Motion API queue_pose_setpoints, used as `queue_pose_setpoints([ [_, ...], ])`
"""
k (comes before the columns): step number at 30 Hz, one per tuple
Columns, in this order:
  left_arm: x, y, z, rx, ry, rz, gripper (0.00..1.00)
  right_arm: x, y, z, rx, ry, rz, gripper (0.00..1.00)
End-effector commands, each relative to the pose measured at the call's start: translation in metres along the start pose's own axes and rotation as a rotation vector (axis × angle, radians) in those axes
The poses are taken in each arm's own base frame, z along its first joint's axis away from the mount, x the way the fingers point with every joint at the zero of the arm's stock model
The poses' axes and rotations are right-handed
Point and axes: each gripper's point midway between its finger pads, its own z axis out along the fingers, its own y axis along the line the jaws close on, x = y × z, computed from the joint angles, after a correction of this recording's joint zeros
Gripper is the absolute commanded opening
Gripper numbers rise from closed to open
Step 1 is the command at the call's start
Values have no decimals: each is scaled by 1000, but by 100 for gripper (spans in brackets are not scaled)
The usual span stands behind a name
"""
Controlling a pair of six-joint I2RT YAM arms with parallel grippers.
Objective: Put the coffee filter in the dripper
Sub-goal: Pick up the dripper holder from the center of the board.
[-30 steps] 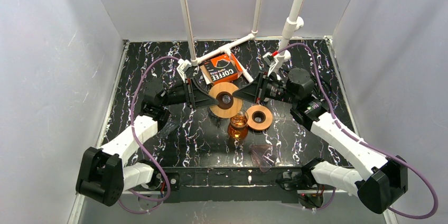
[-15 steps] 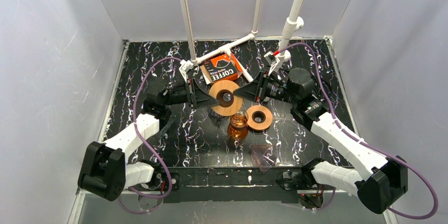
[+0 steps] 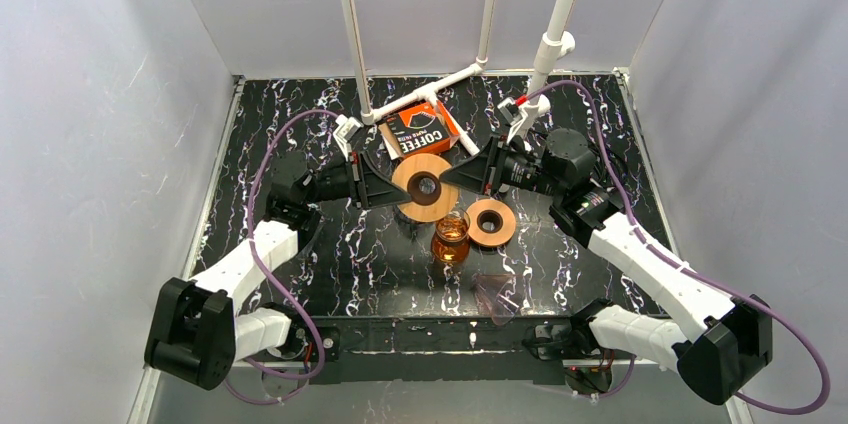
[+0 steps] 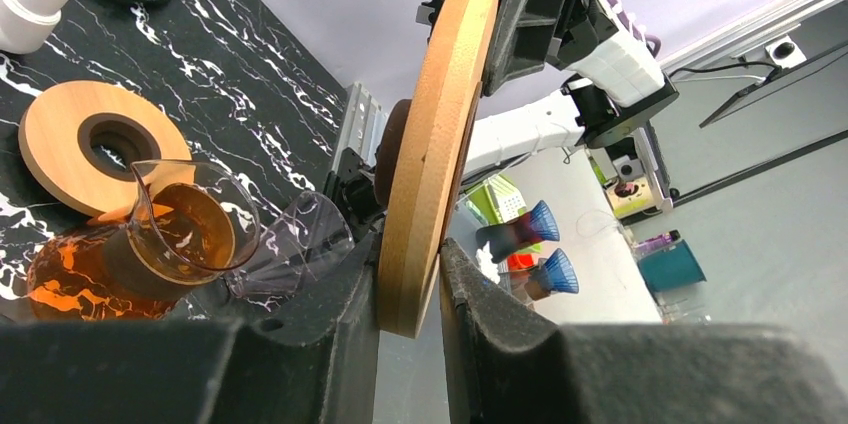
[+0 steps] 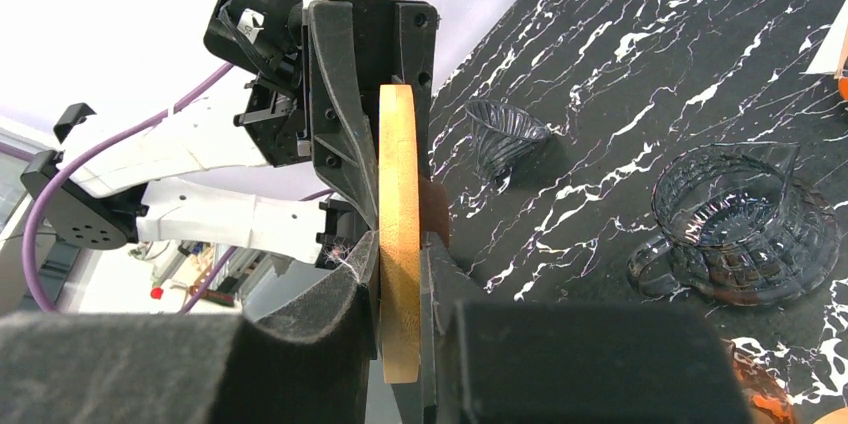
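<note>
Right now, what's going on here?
Both arms grip one wooden disc, held up over the table: the left tool and right tool are clamped on opposite rims. A smaller wooden ring, an amber carafe and a clear dripper sit on the table below. The coffee filter box lies at the back, untouched.

The flat orange-and-black cardboard box [image 3: 420, 132], lying at the far side of the black white-veined table [image 3: 350, 254], bears the word "COFFEE" in large white capitals on its dark panel. A smaller line of print next to that word reads "PAPER FILTER".
</note>
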Motion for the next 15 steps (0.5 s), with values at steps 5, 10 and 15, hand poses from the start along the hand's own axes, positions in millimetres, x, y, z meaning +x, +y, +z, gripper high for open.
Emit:
queue_pose_setpoints([
  [5, 8, -1, -8, 1, 9, 12, 0, -13, -20, -1, 105, -68, -52, 38],
  [10, 11, 4, -12, -26, 17, -28, 0, -6, -44, -6, 222, -48, -41, 68],
  [15, 14, 23, -17, -99, 14, -97, 0, 3, -61, -14, 319, -15, -28, 88],
])
